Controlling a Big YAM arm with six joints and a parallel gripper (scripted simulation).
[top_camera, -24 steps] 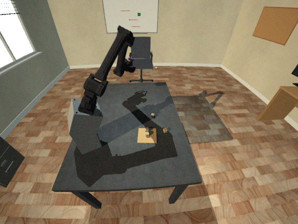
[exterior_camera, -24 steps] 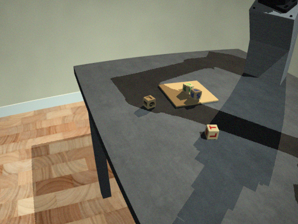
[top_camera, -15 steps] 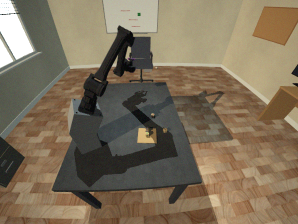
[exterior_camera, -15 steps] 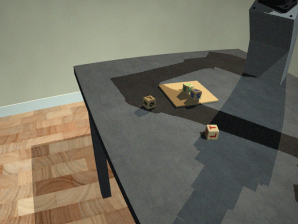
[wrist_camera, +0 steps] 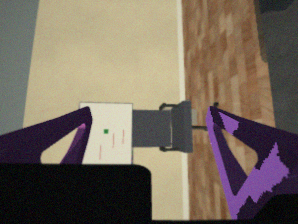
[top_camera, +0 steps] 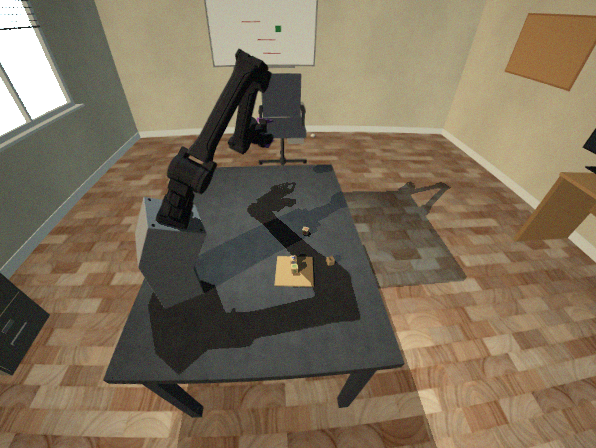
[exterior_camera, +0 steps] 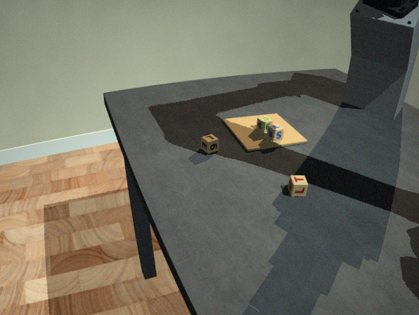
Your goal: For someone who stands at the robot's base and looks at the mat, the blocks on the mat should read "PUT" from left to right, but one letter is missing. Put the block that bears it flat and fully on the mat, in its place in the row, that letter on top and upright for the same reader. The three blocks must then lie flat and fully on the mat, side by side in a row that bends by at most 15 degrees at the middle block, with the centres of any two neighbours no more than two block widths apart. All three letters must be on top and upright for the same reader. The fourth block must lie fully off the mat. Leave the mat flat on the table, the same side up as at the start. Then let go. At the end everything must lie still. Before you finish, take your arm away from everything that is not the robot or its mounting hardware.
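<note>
A tan mat (top_camera: 300, 281) (exterior_camera: 242, 129) lies on the dark table (top_camera: 310, 345) (exterior_camera: 211, 218). Two blocks stand on it side by side. One has green letters (top_camera: 295, 269) (exterior_camera: 263, 124). The other has blue letters (top_camera: 294, 260) (exterior_camera: 276, 133), with an S on its side. A block with red letters (top_camera: 306, 230) (exterior_camera: 298, 185) lies off the mat with a T on top and an L on its side. A block with black figures (top_camera: 330, 260) (exterior_camera: 210, 143) lies off the mat with a 6 on its side. My gripper (top_camera: 265, 132) (wrist_camera: 149, 112) is open and empty. It hangs high over the table's far end and points at the back wall.
The robot's grey pedestal (top_camera: 170, 255) (exterior_camera: 379, 67) stands on the table beside the mat. An office chair (top_camera: 282, 107) (wrist_camera: 172, 125) and a whiteboard (top_camera: 261, 30) (wrist_camera: 107, 132) are behind the table. The arm's shadow crosses the table top.
</note>
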